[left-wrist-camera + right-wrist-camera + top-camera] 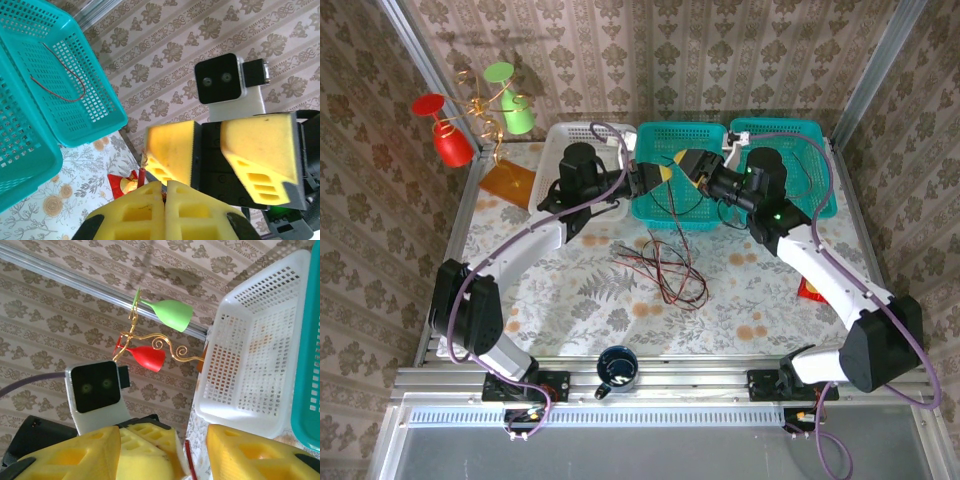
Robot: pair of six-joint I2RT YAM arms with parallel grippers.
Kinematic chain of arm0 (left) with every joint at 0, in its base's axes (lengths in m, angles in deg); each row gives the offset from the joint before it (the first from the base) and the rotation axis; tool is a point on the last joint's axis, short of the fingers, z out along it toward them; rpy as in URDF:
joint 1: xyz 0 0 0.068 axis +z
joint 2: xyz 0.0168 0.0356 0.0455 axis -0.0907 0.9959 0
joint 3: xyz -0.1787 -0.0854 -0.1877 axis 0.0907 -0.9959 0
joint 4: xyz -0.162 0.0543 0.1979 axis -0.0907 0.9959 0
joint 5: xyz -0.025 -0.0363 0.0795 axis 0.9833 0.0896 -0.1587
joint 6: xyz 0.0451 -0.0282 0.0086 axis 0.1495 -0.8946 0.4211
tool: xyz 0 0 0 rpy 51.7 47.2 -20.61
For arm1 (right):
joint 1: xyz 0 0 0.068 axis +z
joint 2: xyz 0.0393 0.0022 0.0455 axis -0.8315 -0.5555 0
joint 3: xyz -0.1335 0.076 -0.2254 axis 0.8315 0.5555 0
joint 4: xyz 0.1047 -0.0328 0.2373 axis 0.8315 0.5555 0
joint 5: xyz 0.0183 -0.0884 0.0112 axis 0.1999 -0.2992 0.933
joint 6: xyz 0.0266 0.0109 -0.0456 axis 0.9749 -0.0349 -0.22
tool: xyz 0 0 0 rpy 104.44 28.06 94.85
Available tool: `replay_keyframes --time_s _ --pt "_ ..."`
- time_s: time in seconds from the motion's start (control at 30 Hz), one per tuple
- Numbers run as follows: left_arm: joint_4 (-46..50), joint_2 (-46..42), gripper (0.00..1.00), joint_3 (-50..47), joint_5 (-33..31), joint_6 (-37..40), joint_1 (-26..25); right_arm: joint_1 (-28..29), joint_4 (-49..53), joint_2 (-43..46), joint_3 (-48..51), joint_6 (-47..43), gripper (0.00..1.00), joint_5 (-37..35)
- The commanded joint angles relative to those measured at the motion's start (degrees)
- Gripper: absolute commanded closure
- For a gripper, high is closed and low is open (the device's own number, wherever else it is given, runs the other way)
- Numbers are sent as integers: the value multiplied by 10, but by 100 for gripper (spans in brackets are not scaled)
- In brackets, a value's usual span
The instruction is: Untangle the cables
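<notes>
Your two hands meet above the middle teal basket (680, 128) at the far side of the bench (550, 290). The left hand (164, 186) is clamped fully closed, its yellow pads pressed together with a thin red strand (142, 175) pinched at their tip. The right hand (693, 165) faces it with its jaws about half open, one pad to either side of the left hand's tip, gripping nothing. In the right wrist view the strand runs through that gap.

The arrangement reads as a second grip being lined up. One hand anchors the strand so that the other can take it close by and draw it free.

The rest of the cables (665, 275) lie as a loose knot of red and black loops near the middle of the bench. Strands lead up from the knot toward the hands, lifted, it seems, so that the held one parts from the pile. A single red cable (62, 82) lies alone in the right teal basket (100, 95), which suggests that freed cables go there.

By that count, most of the untangling lies ahead. If you close the right hand here, check that it bites on the strand and not on the left hand's pad. A hard pull could also tighten the knot below rather than loosen it.
</notes>
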Motion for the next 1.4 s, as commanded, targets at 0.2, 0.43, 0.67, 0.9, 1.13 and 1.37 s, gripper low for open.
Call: replay_keyframes --time_s 0.2,0.43,0.67,0.9,1.13,1.37 --pt "293 -11 100 149 -13 252 -3 -39 -64 35 64 -11 53 84" --pt "404 -58 100 185 -145 538 -35 -46 -83 105 120 -99 56 35" --pt "455 -78 100 182 -46 732 -33 -50 -103 123 131 -170 53 82" --pt "532 -114 100 164 107 991 -11 -49 -144 162 169 -293 49 97" --pt "574 -116 100 178 248 1088 33 -20 -216 147 203 -405 45 195" --pt "584 -104 100 183 316 1109 57 38 -191 98 171 -508 39 253"
